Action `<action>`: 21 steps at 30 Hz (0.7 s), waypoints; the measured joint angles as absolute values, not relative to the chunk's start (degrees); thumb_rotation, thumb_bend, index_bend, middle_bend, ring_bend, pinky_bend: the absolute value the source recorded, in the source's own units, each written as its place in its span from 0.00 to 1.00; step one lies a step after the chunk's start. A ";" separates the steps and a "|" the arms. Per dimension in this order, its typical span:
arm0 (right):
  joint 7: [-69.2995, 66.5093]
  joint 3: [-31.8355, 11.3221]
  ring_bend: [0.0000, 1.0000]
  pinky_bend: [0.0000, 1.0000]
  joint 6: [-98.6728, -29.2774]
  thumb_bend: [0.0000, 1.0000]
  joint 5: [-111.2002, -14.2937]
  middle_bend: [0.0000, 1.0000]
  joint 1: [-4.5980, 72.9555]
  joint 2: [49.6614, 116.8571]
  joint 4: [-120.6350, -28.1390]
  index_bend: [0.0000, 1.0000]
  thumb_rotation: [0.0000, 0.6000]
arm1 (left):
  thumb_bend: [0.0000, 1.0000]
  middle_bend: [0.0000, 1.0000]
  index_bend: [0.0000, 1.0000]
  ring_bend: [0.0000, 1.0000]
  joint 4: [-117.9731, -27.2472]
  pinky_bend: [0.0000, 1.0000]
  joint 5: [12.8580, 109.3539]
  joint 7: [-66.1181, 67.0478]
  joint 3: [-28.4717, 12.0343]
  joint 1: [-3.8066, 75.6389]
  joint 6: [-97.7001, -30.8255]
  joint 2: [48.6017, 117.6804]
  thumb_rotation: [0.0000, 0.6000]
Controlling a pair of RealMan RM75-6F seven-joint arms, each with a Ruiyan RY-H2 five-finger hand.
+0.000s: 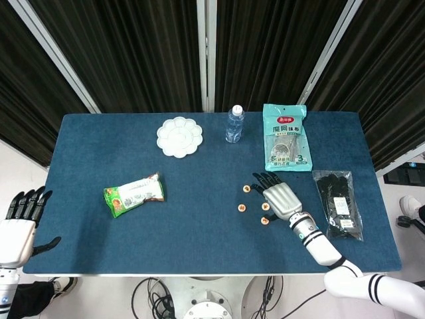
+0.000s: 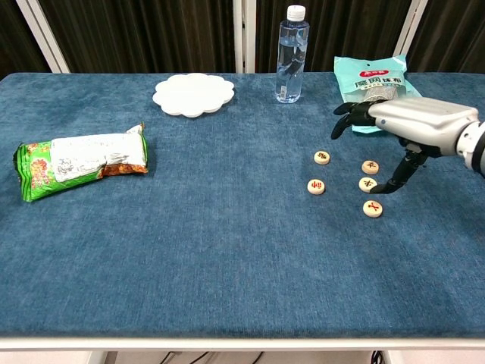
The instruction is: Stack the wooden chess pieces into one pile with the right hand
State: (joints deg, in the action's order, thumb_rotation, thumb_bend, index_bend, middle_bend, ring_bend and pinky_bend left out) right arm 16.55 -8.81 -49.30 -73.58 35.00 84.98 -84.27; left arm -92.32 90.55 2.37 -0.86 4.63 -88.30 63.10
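Several round wooden chess pieces lie flat and apart on the blue table (image 1: pixel 199 232): one at the far left (image 2: pixel 322 157), one below it (image 2: pixel 316 186), one at the far right (image 2: pixel 370 167), one in the middle (image 2: pixel 368 184) and the nearest (image 2: pixel 372 208). My right hand (image 2: pixel 409 121) hovers above the right-side pieces with fingers spread toward the left and holds nothing. Its thumb (image 2: pixel 398 176) points down, its tip close beside the middle piece. In the head view the right hand (image 1: pixel 279 197) covers one piece. My left hand (image 1: pixel 20 222) hangs off the table's front left corner, fingers apart.
A green snack bag (image 2: pixel 79 163) lies at the left. At the back stand a white flower-shaped dish (image 2: pixel 194 94), a water bottle (image 2: pixel 292 54) and a teal cloth packet (image 2: pixel 383 95). A bag of black gloves (image 1: pixel 340 203) lies to the right of the hand.
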 measured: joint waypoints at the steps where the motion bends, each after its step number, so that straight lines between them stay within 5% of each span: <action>1: 16.36 -8.73 0.00 0.00 -49.35 0.09 -73.64 0.00 35.17 85.44 -83.89 0.25 1.00 | 0.00 0.00 0.05 0.00 -92.46 0.00 90.58 2.30 -0.78 4.61 -88.24 62.95 1.00; 21: 15.15 -7.70 0.00 0.00 -50.42 0.15 -74.09 0.00 38.33 93.85 -76.40 0.40 1.00 | 0.00 0.00 0.05 0.00 -93.44 0.00 90.86 0.60 -0.47 4.25 -88.29 61.50 1.00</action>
